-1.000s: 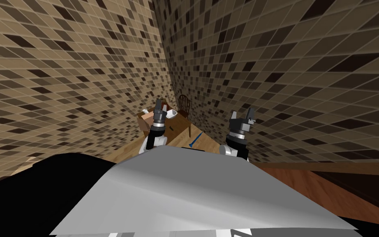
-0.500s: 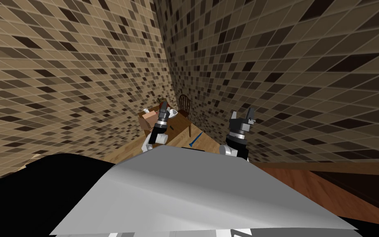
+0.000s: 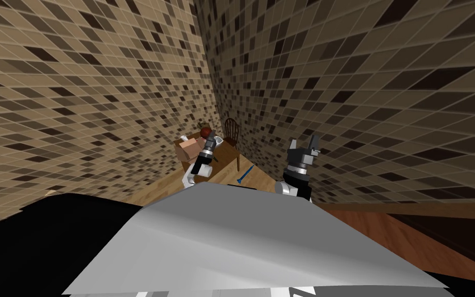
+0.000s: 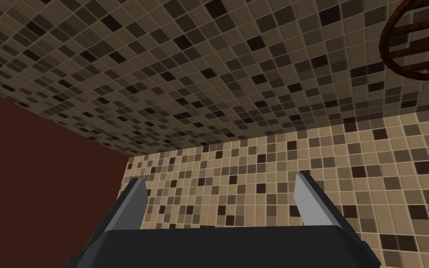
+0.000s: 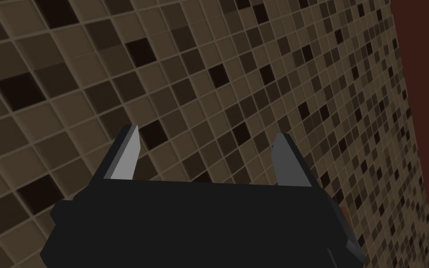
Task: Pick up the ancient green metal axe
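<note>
Head view: nothing is picked up yet. The slim blue long-handled tool (image 3: 243, 174), which I take for the axe, lies untouched on the pale wood beside the table (image 3: 223, 167), between the arms. The left gripper (image 3: 208, 139) hovers farther in, by a red round object (image 3: 205, 132), its fingers apart and empty. The right gripper (image 3: 303, 143) is raised, likewise spread, holding nothing.

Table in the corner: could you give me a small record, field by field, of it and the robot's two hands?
Table: wooden, in a tiled corner
On it: tan box, red round thing
Chair: behind the table
Left gripper: open, over the table
Right gripper: open, raised right of the table
Blue tool: on pale wood beside the table; axe or not, cannot tell
</note>
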